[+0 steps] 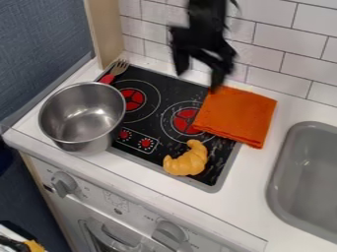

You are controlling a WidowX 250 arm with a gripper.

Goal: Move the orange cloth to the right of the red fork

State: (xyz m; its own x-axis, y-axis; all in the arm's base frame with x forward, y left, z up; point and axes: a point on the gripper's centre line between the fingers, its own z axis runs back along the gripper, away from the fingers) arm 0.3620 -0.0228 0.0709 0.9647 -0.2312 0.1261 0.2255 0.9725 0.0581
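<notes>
The spread pincer (199, 74) hung by the orange cloth (237, 115), which straddled the cooktop's (158, 123) right edge. Lining up seemed in hand; next came gripping, then probably carrying it left toward the red fork (115, 72).

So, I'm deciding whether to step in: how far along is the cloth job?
The orange cloth already lies to the right of the red fork, with stove top between them. Nothing is in hand: the gripper hangs open, tiles showing between its fingers. If beside the fork is meant, moving the cloth closer is probably left; otherwise, perhaps clearing the gripper away.
</notes>
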